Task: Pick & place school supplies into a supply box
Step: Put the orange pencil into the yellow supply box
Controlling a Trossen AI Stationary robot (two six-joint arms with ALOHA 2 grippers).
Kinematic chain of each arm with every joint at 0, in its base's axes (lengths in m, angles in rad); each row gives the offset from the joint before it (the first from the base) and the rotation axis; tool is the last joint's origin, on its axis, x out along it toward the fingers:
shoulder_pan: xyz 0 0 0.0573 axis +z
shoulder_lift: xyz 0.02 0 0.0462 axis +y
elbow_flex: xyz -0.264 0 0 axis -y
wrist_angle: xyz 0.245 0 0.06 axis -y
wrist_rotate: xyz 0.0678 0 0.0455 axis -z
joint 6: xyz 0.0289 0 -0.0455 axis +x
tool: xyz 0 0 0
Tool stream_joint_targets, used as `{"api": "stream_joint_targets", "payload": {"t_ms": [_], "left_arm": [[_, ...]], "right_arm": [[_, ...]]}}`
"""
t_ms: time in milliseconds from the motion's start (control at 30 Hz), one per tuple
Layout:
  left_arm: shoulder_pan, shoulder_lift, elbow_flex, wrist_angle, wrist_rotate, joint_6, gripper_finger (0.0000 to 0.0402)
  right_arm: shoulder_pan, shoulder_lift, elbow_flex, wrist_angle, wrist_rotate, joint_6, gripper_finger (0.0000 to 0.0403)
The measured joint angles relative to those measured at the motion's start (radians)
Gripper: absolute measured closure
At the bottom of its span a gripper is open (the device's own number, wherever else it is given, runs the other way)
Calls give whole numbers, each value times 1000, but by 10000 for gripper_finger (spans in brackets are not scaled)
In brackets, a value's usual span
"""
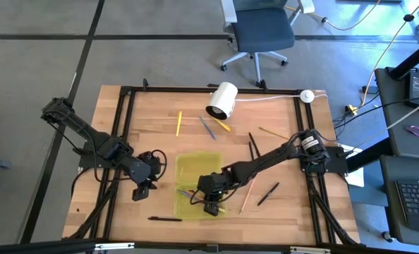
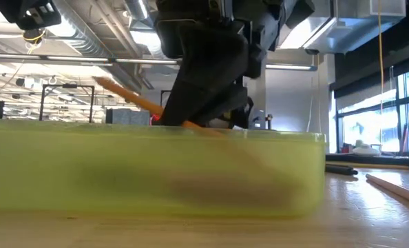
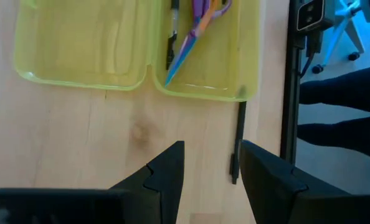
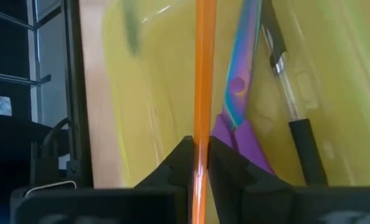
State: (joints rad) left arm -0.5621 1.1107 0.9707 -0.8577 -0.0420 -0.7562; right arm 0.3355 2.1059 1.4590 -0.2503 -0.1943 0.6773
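Right hand: the right hand (image 1: 209, 203) is down over the near part of the supply box (image 1: 190, 169), its fingers (image 4: 225, 163) pinched on an orange pencil (image 4: 203, 81). In the low view the pencil slants up and away from the hand (image 2: 211, 114) above the box rim (image 2: 156, 134).
Left hand: the left hand (image 1: 143, 190) hovers over bare wood just left of the box; its fingers (image 3: 166, 177) stand apart with nothing between them.
Supply box: a shallow yellow-green tray (image 3: 85, 37) lying on the worktop (image 1: 111, 148) between the two arms.
In the box: purple-handled scissors (image 4: 238, 93) with iridescent blades, and a black pen (image 4: 297, 124) beside them; both lie on the tray floor next to the held pencil.
Left on the worktop: a yellow pencil (image 1: 179, 123) well beyond the box; a blue pen (image 1: 207, 128) and a yellow-orange one (image 1: 221, 125) near the white cylinder (image 1: 222, 100); a dark pen (image 1: 252, 145) and a pale pencil (image 1: 273, 132) to the right; a wood-coloured pencil (image 1: 248, 192) and a black pen (image 1: 268, 193) right of the box; another black pen (image 1: 165, 219) along the near edge, just outside the tray wall.
Beyond the worktop: an office chair (image 1: 260, 32) on the grey floor.
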Motion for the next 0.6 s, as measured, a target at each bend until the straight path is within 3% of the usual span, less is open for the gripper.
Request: {"api": "stream_joint_targets", "payload": {"t_ms": [333, 600], "left_arm": [[0, 0, 0, 1, -116, 1, 258], [0, 0, 0, 2, -123, 1, 258]], "right_arm": [[-8, 11, 0, -1, -11, -1, 358], [-8, 11, 0, -1, -10, -3, 353]]}}
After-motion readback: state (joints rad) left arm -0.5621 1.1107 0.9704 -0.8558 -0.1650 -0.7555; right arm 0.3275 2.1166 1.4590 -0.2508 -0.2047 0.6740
